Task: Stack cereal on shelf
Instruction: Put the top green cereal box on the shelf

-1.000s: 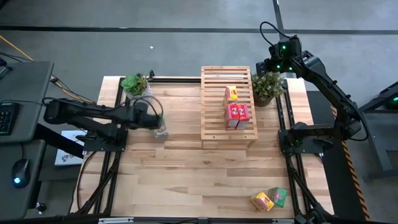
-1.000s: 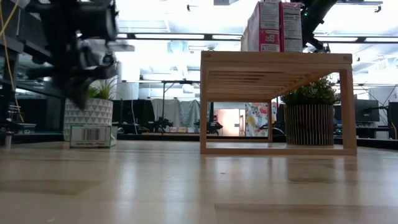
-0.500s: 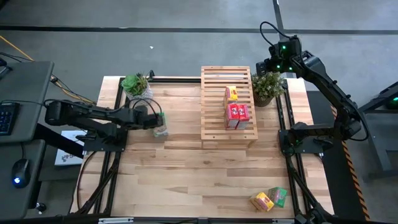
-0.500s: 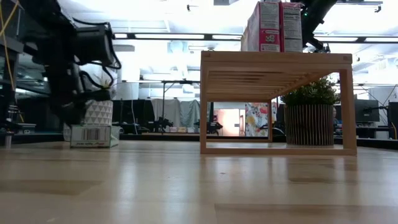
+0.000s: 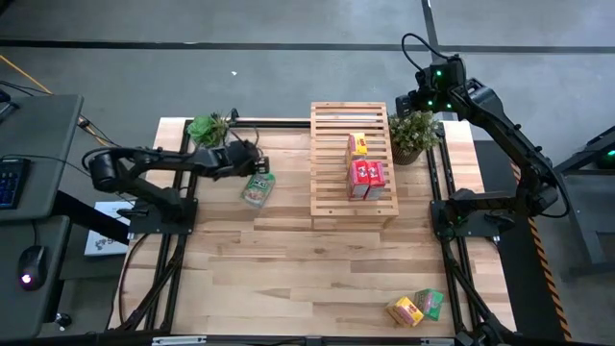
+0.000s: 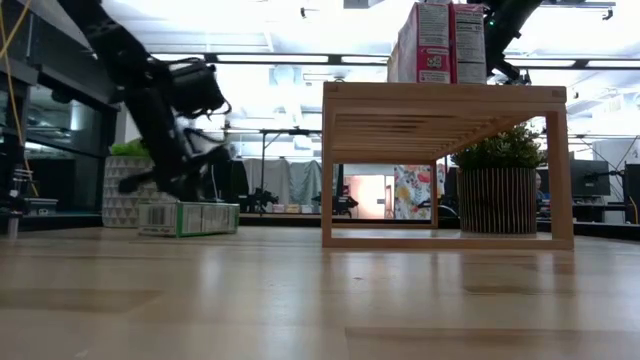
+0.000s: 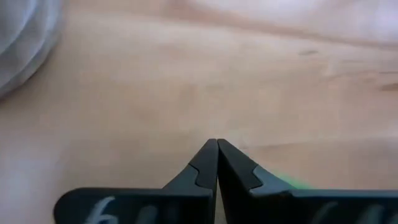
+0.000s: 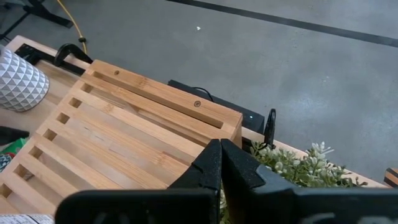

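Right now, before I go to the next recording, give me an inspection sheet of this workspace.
Surface: wooden table, bare in the middle.
Job's things: rack carrying one yellow box and two red boxes; green box lying flat beside the rack; yellow and green pair at the near right corner.
Clutter: two potted plants at the far corners.
Grippers: left gripper low beside the lying green box, jaws shut, holding nothing; right gripper parked above the right potted plant, jaws shut.
Cables: loops on both arms.
Surroundings: grey floor, a desk at left.

2 red boxes (image 5: 366, 179), yellow box (image 5: 357, 144), pale wood shelf (image 5: 330, 163)
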Available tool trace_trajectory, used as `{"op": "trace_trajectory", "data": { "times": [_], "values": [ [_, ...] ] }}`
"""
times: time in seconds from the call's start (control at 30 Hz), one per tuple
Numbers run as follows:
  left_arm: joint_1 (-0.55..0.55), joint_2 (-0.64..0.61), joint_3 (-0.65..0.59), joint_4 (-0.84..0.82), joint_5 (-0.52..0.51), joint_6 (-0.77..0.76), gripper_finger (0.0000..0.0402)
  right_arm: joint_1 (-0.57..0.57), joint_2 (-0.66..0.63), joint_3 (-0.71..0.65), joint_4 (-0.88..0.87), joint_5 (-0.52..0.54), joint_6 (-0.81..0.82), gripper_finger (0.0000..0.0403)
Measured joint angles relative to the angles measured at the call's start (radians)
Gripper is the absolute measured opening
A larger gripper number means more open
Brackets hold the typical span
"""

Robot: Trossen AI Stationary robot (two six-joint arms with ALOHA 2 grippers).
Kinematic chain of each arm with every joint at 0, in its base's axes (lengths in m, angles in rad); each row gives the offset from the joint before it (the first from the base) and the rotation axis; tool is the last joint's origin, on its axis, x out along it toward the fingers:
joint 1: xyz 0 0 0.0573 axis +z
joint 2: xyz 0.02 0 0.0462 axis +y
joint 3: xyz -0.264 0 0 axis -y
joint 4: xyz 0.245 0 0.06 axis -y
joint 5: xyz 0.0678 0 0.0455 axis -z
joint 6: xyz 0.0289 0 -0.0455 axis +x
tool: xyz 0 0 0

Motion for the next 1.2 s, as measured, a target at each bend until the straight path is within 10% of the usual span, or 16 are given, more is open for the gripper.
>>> {"op": "trace_trajectory", "data": {
  "times": [0.3, 0.63, 1.2],
  "values": [
    [-0.035, -0.218, 0.12, -0.068, 0.067, 0.367, 0.0, 0.0, 0.0, 0.0, -0.002, -0.002, 0.003, 0.0],
    [-0.356, -0.462, 0.118, -0.626, 0.223, 0.261, 0.0, 0.0, 0.0, 0.0, -0.022, 0.007, -0.001, 0.0],
    [-0.349, 0.052, 0.117, -0.439, 0.25, 0.253, 0.0, 0.0, 0.0, 0.0, -0.022, 0.01, -0.005, 0.0]
  ]
}}
